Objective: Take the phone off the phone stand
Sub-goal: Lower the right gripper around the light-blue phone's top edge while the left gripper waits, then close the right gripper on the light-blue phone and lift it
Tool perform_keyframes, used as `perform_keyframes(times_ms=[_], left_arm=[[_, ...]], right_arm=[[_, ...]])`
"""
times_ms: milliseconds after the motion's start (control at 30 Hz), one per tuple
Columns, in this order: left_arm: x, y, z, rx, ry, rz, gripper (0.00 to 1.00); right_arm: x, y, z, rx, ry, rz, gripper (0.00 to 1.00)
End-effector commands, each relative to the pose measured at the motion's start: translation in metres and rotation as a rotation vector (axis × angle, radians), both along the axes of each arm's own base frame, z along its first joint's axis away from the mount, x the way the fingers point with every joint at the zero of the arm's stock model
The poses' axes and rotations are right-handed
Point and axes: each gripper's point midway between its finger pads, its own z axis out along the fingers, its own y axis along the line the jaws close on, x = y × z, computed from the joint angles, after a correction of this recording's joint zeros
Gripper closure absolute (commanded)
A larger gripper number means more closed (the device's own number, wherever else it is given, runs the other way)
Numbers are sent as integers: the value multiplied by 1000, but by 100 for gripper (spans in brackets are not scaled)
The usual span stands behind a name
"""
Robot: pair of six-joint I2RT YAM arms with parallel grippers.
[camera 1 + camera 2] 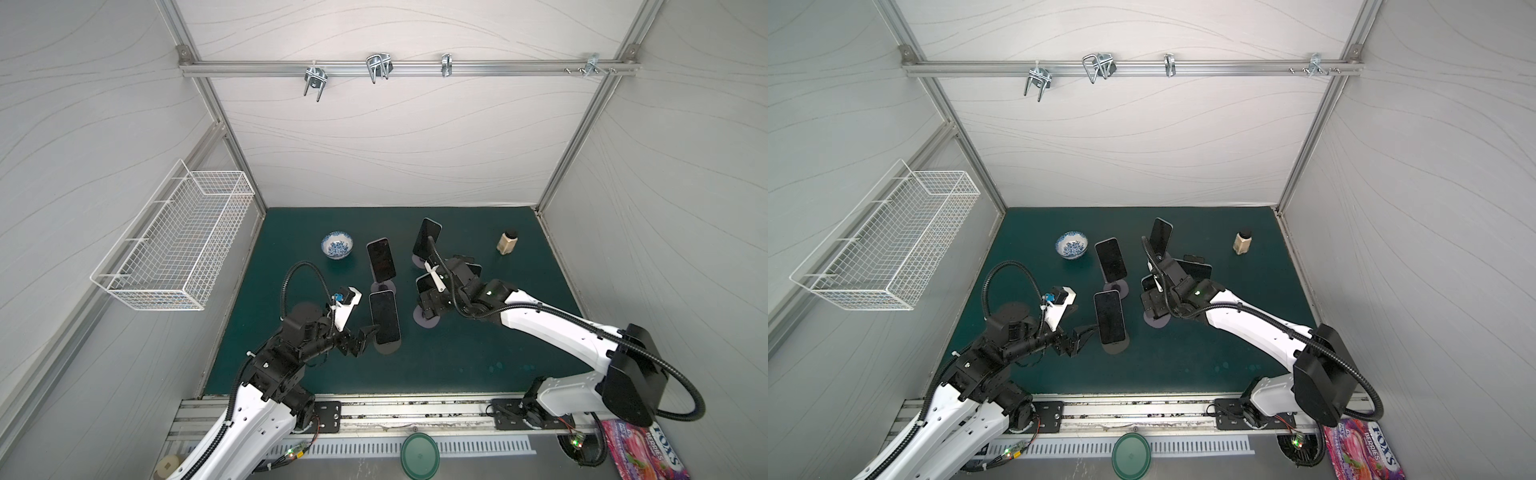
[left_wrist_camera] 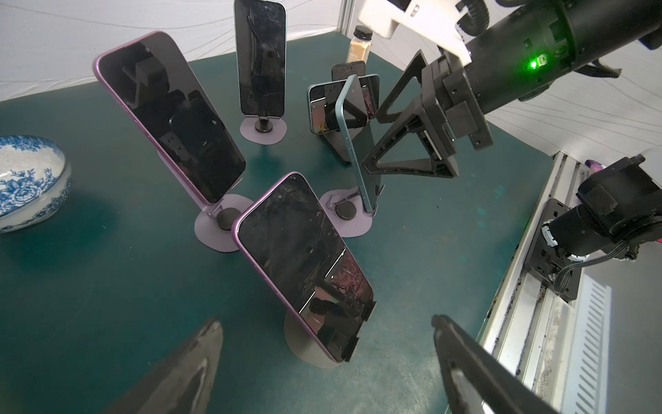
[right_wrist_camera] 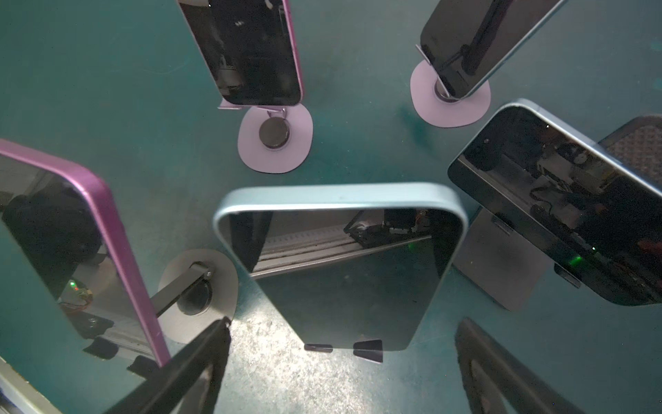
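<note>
Blue-edged dark-screened phone [image 3: 336,272] was found seated on lilac round-based stand [image 2: 353,229], well right of blue-and-white porcelain bowl [image 1: 337,245], right gripper [image 3: 344,322] spread wide astride it, left gripper [image 2: 325,319] spread wide, nearer that bowl.

The light-blue phone [image 3: 340,272], screen dark, leans back on its lilac phone stand [image 2: 353,229], right of centre on the green tabletop [image 1: 478,353]. Its bottom edge rests behind two small lips.

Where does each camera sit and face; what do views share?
Top views: high above the front rail, looking down on the green mat; left arm and right arm show.
Left wrist: facing the nearest purple phone; its fingers and the right gripper show.
Right wrist: looking down on the blue phone; its fingers show.
Shared: both wrist views show the blue phone.
</note>
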Motion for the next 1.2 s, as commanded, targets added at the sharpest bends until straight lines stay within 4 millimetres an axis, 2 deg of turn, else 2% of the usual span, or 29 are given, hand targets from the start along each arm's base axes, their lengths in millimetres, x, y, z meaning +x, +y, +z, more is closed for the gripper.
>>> perform_keyframes(times_ms=[0, 833, 1167], left_arm=[[3, -3, 9, -13, -33, -5, 7], [3, -4, 4, -1, -19, -4, 6], [4, -3, 3, 4, -18, 1, 6]], right_arm=[[4, 4, 4, 5, -2, 11, 1], [12, 11, 5, 27, 1, -7, 6], [17, 10, 2, 13, -14, -14, 12]])
